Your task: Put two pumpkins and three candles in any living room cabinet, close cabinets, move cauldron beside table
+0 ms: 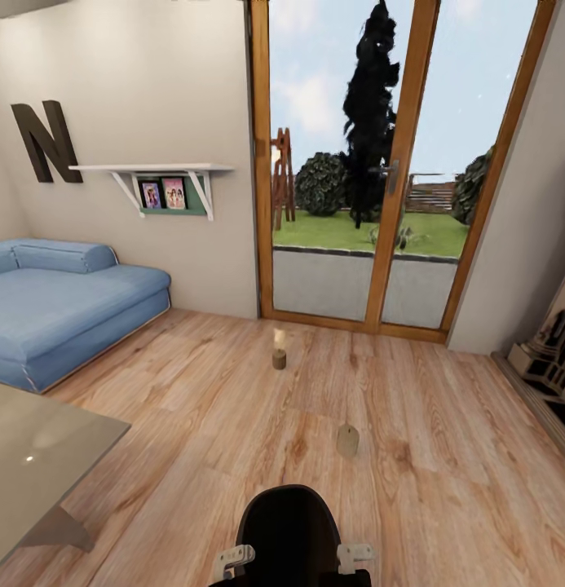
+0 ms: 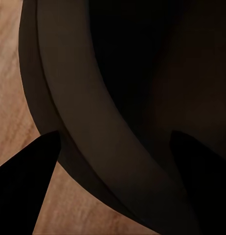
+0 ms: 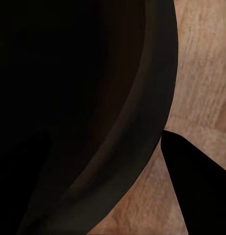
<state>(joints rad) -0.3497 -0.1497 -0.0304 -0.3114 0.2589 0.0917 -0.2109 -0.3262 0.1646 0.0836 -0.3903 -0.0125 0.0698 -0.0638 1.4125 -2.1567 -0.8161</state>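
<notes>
Candles (image 1: 279, 359) ahead — sofa (image 1: 62, 306) leftward.

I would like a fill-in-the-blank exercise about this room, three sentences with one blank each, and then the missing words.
1. Two candles stand on the wooden ____, apart from each other.
2. The big dark letter on the wall above the blue sofa is ____.
3. The black cauldron sits low in the head view, between the two ____ gripper tips.

Missing words: floor; N; white
</notes>
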